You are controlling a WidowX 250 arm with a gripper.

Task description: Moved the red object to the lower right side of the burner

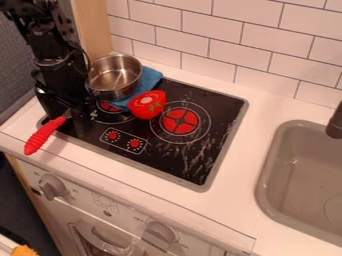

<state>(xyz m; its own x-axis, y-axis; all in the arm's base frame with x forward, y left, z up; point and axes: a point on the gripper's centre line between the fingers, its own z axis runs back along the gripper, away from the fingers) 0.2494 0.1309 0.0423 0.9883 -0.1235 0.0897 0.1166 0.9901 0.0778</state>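
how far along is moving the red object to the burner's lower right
Nothing looks done yet: the red-handled utensil is well left of the right burner, and the red tomato-like piece is at that burner's upper left. The gripper is by the utensil; whether it holds it, I can't tell. Left to do: bringing over whichever is meant.

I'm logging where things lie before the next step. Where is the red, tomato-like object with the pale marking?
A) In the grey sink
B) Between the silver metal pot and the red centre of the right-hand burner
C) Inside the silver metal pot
B: the red, tomato-like object shows between the silver metal pot and the burner's red centre.
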